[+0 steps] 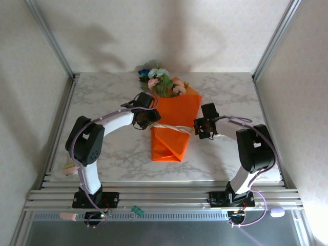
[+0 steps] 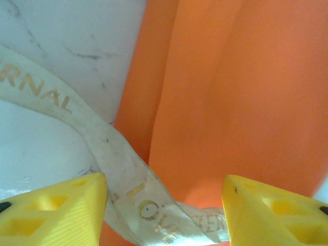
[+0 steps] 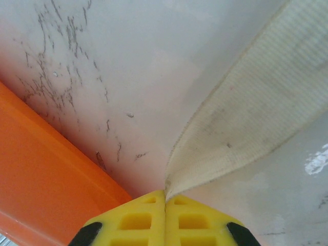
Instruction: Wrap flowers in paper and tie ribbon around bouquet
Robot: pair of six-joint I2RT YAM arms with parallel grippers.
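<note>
The bouquet lies in the middle of the table: an orange paper (image 1: 174, 115) cone with the flowers (image 1: 161, 82) poking out of its far, wide end. A cream ribbon (image 1: 171, 127) with gold lettering crosses the cone's narrow part. My left gripper (image 1: 148, 117) sits at the cone's left edge. In the left wrist view that gripper (image 2: 164, 205) stands open, the ribbon (image 2: 138, 200) running loose between its yellow fingers over the paper (image 2: 230, 102). My right gripper (image 1: 201, 128) is just right of the cone. Its fingertips (image 3: 165, 197) are shut on the ribbon's end (image 3: 256, 113), beside the paper's edge (image 3: 41, 169).
The marble table (image 1: 102, 92) has metal frame posts at its back corners and white walls around it. A slotted rail (image 1: 164, 195) runs along the near edge by the arm bases. Small bits lie there: one pink (image 1: 69, 169), one green (image 1: 137, 210), one white (image 1: 277, 211).
</note>
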